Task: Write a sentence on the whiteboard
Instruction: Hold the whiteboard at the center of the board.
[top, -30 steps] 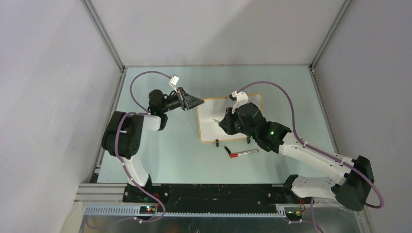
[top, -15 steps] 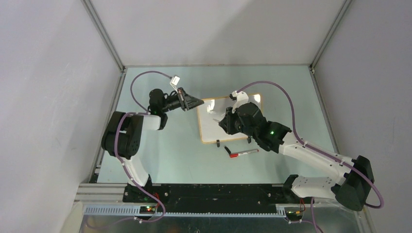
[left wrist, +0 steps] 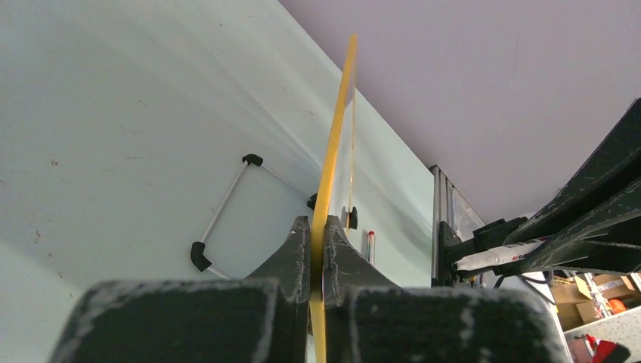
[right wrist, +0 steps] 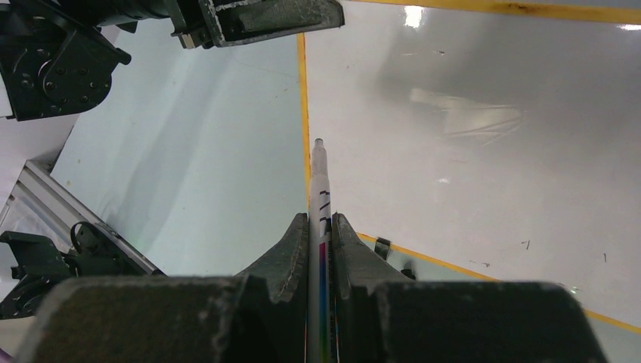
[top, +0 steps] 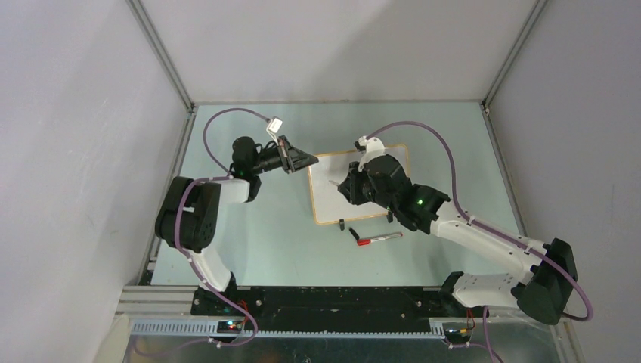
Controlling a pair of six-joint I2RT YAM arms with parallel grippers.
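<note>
Orange-framed whiteboard (top: 326, 208) sits mid-table. Left gripper (left wrist: 317, 231) pinches its left edge tight; only the left wrist view shows the frame edge-on. Right gripper (right wrist: 321, 225) is clamped on a marker (right wrist: 317, 170), tip near the board's left edge, clear only from its own wrist. Right gripper is slightly farther up the board than a second ago.

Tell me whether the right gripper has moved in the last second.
Yes, slightly: the right gripper, with its marker, has drawn away from the red-capped pen, toward the far wall and a bit left.
</note>
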